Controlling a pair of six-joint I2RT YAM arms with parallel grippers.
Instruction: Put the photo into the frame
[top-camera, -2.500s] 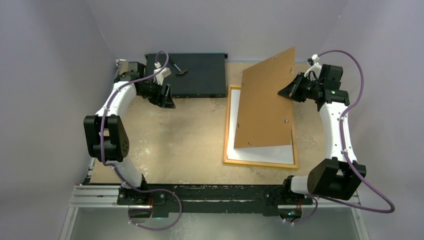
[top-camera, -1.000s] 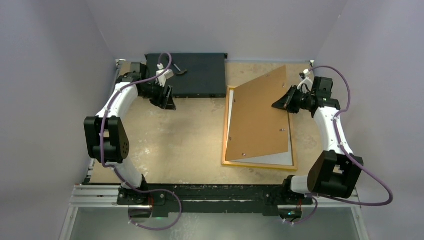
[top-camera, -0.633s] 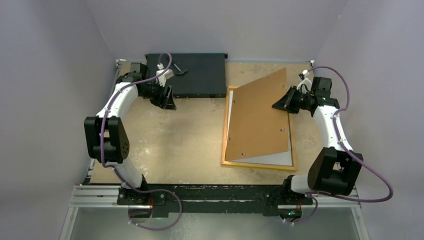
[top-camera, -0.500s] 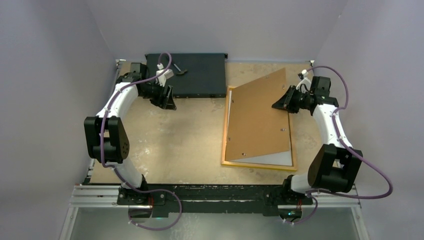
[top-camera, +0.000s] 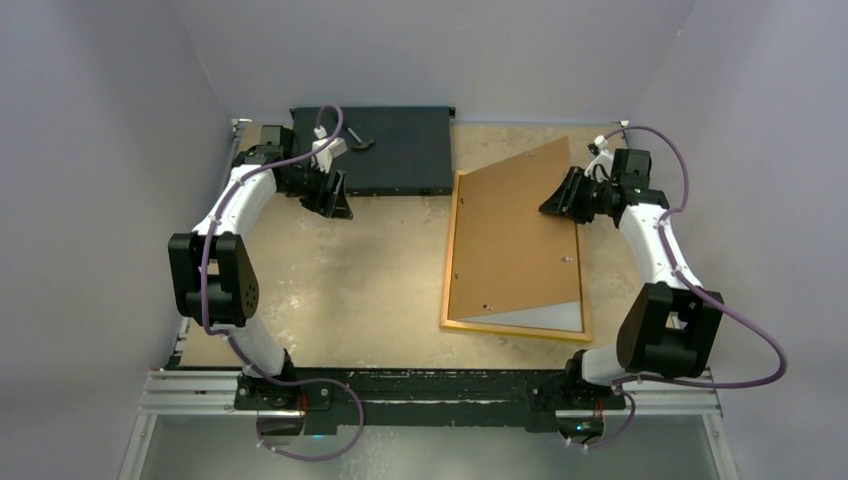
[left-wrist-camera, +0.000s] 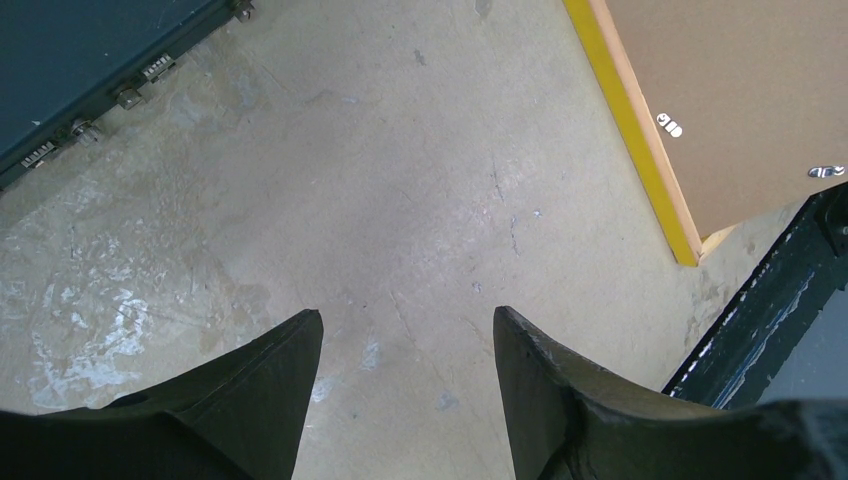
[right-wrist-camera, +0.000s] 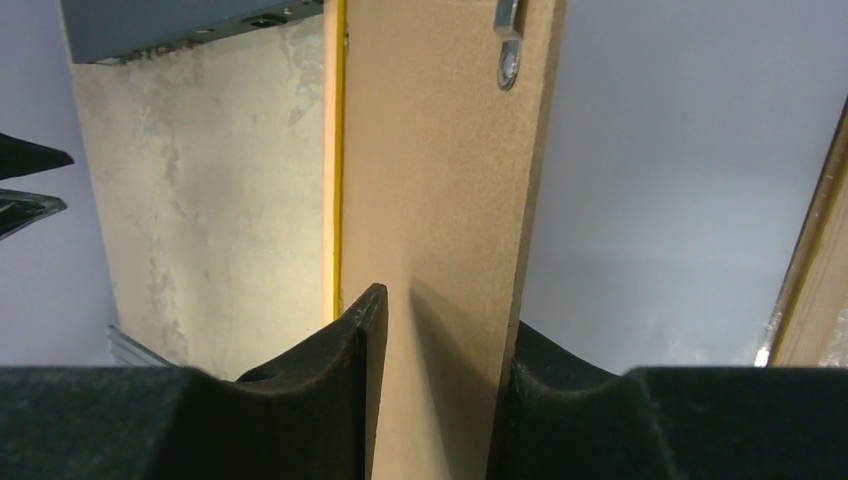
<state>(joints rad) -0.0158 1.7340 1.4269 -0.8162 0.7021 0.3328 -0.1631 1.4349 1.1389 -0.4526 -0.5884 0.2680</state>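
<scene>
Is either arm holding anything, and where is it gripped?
The right end effector has let go of the brown backing board at its right edge; the left end effector holds nothing.

White-backed photo (top-camera: 555, 317) lying flat inside yellow-orange frame (top-camera: 515, 331)

Left arm (top-camera: 235, 205) and right arm (top-camera: 655, 245): white links, black joints, purple cables; claw fingers (left-wrist-camera: 270, 390) black, seemingly matte.

The backing board (top-camera: 515, 235) hides most of the photo (top-camera: 545, 318).
</scene>
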